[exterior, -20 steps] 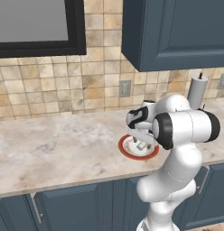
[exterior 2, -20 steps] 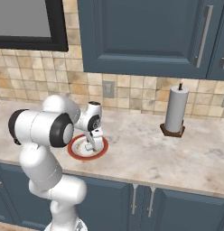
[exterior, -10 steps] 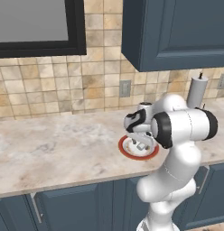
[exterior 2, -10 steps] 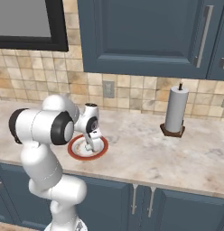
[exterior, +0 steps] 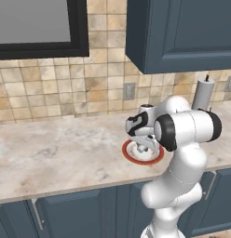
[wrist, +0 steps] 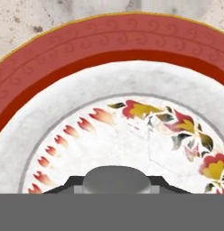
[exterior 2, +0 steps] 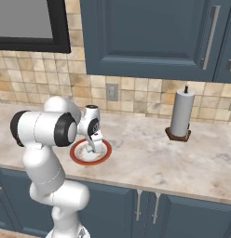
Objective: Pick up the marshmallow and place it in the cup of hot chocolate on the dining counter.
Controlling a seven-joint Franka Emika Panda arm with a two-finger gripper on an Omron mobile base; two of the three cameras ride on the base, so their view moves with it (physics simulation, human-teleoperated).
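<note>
The marshmallow, a small whitish-grey cylinder, sits low on the red-rimmed white plate with dark fingertips pressed against both of its sides. My gripper points straight down onto the plate and is shut on the marshmallow. The plate lies on the marbled wall counter in front of the tan tiles. The cup of hot chocolate and the dining counter are out of view.
A paper towel roll stands upright on a wooden base to the right of the plate. Dark blue wall cabinets hang above. The counter's front edge runs just in front of the plate.
The hand has dropped a little onto the plate, and the jaws have gone from wide open to shut on the marshmallow.
</note>
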